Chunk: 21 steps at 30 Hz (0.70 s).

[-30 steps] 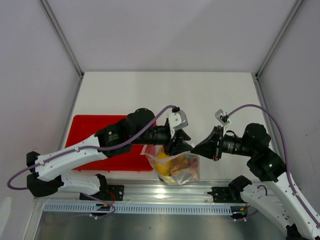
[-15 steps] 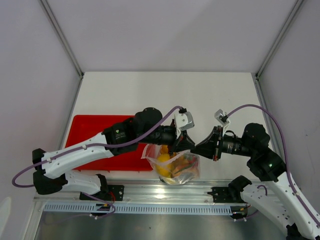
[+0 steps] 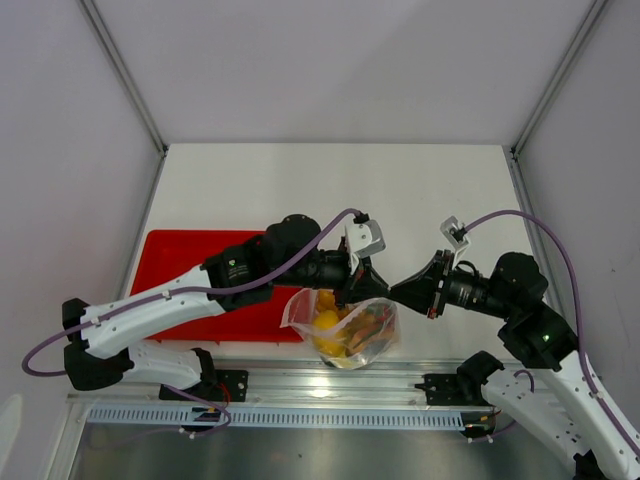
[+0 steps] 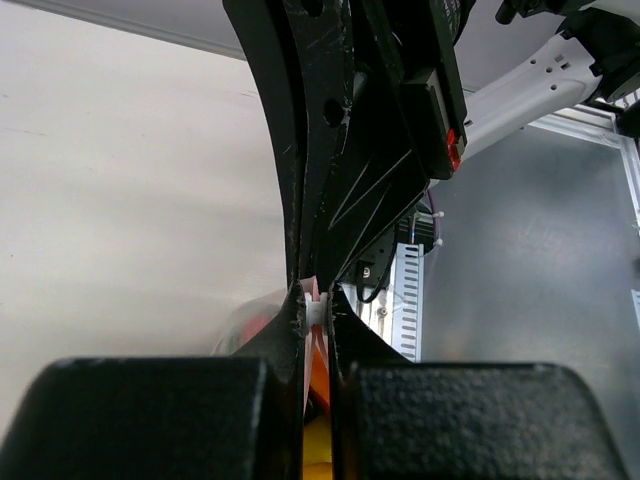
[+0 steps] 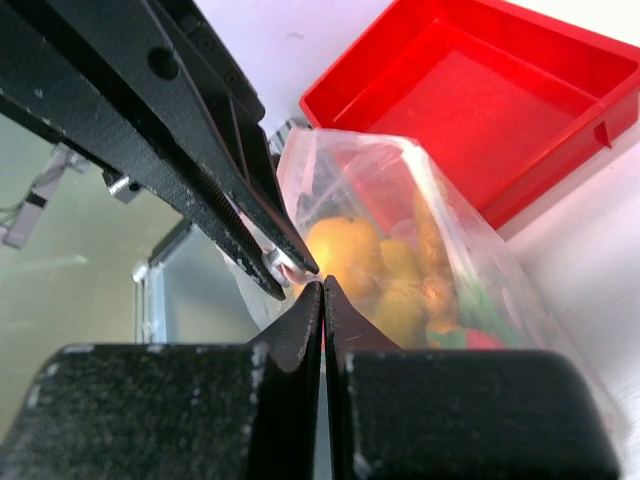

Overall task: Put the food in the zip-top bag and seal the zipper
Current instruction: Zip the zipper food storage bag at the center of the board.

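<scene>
The zip-top bag (image 3: 345,330) hangs just above the table's front edge, held up between both grippers. The food is inside it: a yellow lemon (image 5: 345,245), tan and orange pieces (image 5: 430,250), green and red bits (image 5: 465,335). My left gripper (image 3: 374,290) is shut on the zipper, with the white slider and pink strip (image 4: 315,309) pinched between its tips. My right gripper (image 3: 393,292) is shut on the bag's mouth corner right beside it (image 5: 322,287). The two sets of fingertips nearly touch. In the right wrist view the left gripper's fingers (image 5: 200,130) show at upper left.
The red tray (image 3: 190,270) lies on the table under the left arm, behind and to the left of the bag; it also shows in the right wrist view (image 5: 480,100). A metal rail (image 3: 330,385) runs along the front edge below the bag.
My left gripper has closed on the bag's mouth, beside the right gripper. The right gripper has turned slightly. The bag has bunched and swung a little.
</scene>
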Available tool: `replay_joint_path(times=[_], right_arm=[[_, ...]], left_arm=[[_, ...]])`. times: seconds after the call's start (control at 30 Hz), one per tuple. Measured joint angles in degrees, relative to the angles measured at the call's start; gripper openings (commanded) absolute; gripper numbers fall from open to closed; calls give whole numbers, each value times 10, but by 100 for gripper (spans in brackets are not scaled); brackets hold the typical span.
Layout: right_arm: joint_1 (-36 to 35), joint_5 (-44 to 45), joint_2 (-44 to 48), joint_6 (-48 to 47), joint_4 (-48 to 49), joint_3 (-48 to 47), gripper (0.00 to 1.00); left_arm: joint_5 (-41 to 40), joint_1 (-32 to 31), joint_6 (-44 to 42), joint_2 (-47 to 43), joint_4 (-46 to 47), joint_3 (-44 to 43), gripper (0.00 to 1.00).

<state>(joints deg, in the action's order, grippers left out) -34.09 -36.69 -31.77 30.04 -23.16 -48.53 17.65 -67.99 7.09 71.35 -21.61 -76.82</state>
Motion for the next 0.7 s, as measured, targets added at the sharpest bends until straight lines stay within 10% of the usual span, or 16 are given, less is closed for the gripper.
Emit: replay_joint_path(times=[0.2, 0.43, 0.7], right_arm=[[0, 1, 7, 17, 19, 15, 0], [1, -31, 10, -34, 16, 16, 32], [1, -98, 6, -65, 55, 39, 29]], left_arm=[[-1, 1, 4, -3, 0, 4, 1], [13, 1, 7, -9, -2, 7, 0], [52, 7, 15, -9, -4, 7, 1]])
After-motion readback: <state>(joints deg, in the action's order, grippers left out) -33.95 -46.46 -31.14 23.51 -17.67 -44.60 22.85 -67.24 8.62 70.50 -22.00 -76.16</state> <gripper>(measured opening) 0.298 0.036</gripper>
